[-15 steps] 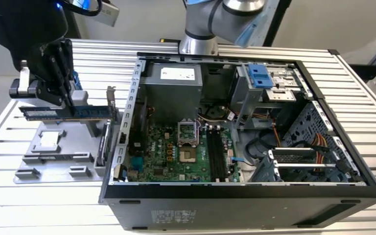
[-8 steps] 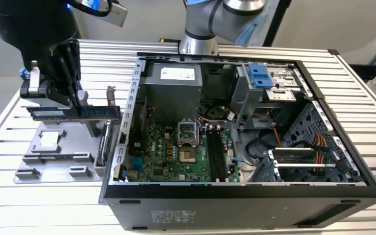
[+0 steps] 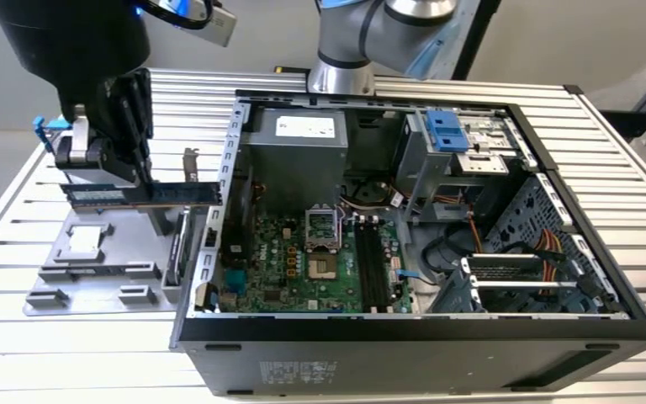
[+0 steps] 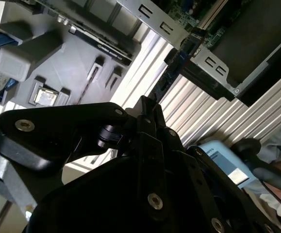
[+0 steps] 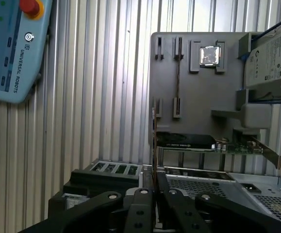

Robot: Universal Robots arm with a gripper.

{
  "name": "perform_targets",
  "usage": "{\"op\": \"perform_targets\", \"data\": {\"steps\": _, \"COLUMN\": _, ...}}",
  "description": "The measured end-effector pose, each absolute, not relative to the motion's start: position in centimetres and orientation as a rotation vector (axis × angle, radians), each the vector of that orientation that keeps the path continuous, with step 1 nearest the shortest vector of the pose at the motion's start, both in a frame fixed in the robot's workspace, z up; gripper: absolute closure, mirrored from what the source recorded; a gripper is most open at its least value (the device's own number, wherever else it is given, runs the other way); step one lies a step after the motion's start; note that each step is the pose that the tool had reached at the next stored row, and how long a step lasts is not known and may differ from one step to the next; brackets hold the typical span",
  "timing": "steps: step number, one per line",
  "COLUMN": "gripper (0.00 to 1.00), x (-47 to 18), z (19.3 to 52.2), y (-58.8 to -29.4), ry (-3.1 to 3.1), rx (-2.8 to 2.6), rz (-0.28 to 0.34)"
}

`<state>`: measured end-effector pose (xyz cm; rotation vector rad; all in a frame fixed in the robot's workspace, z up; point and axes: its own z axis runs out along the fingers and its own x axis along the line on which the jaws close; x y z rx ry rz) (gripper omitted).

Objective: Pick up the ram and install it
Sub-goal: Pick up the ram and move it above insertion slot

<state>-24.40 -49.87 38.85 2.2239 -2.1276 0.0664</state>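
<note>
The ram [image 3: 182,193] is a long bluish-green stick held level and on edge above the grey holder tray [image 3: 76,278], on the exterior view's left of the open computer case [image 3: 413,337]. My black gripper [image 3: 119,187] is shut on the ram's middle part. In the first wrist view the ram [image 5: 154,141] shows edge-on as a thin line rising from between the fingers [image 5: 142,199]. In the second wrist view the ram [image 4: 172,73] sticks out past the gripper [image 4: 150,114] toward the case wall. The motherboard's black slots [image 3: 370,265] lie inside the case.
The tray holds a square chip [image 3: 87,240], a card [image 5: 189,141] standing on edge and a hard drive in a blue frame [image 5: 271,58]. A teach pendant [image 5: 9,48] lies on the slatted table [image 3: 31,337]. The case's metal wall [image 3: 228,194] stands close beside the ram's end.
</note>
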Motion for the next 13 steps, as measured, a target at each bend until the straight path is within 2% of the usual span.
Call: {"op": "perform_targets", "data": {"steps": 13, "gripper": 1.00, "x": -22.6, "z": 38.9, "y": -49.9, "ry": -2.133, "rx": 2.218, "rz": 0.066}}
